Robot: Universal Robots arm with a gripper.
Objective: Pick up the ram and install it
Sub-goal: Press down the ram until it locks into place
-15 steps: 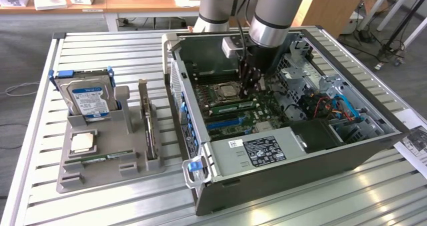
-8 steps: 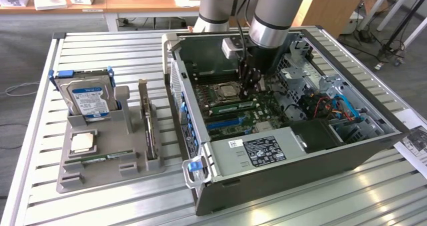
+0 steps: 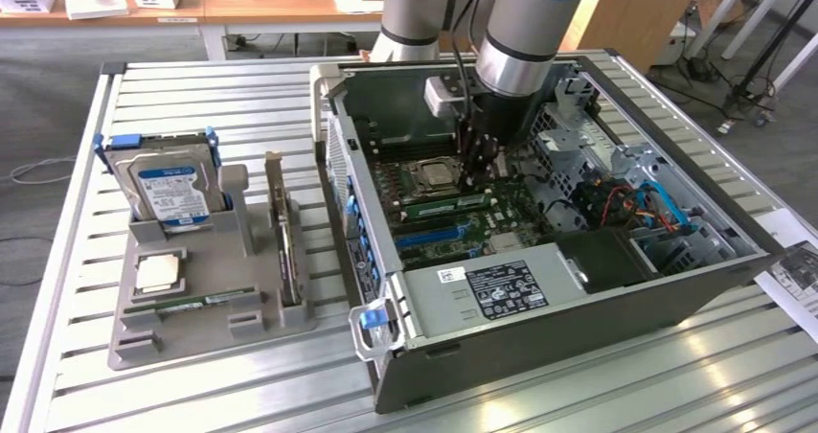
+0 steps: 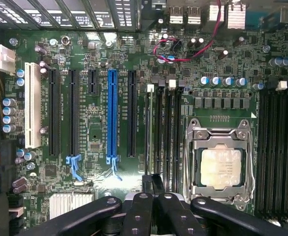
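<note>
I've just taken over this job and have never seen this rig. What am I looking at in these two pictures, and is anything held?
The exterior view looks down on a robot arm reaching into an open computer case on a slatted table. The wrist view looks from the arm onto the motherboard. The black bars there are the gripper, shut, over the memory slots beside the processor. A green ram sits by the gripper; I cannot tell whether they touch. A grey holder carries a hard drive and other parts.
</note>
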